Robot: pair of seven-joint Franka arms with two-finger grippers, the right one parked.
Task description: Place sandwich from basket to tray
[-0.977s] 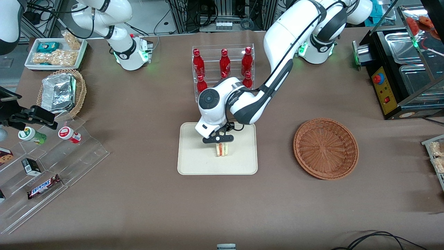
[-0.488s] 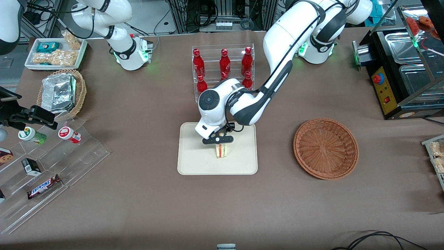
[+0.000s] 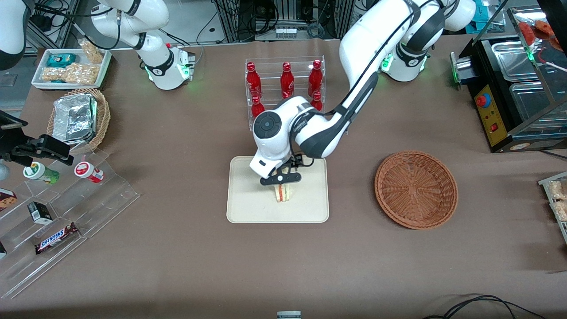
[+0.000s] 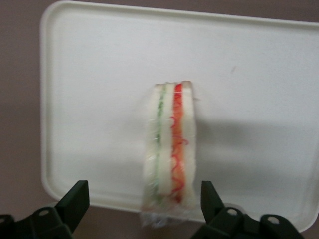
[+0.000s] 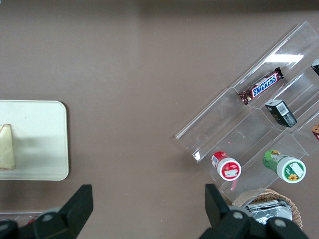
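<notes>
Farther from the front camera than my gripper (image 3: 280, 185) stands a clear acrylic rack (image 3: 285, 66) of red bottles. Toward the parked arm's end I see a foil-wrapped packet (image 3: 74, 117) in a tan wicker basket (image 3: 102, 116), and a Snickers bar (image 3: 55, 238) on a clear stepped stand (image 3: 106, 195).

Matt tray (image 3: 248, 208), seemingly plastic-wrapped sandwich (image 4: 168, 149).

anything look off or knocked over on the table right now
Nothing stands out. The triangular white-bread sandwich stands on edge on the cream rectangular plastic tray, wrapped and intact. The left arm's tool hangs open just above it, fingers clear of the bread. The round reddish-brown wicker basket sits flat and empty.
</notes>
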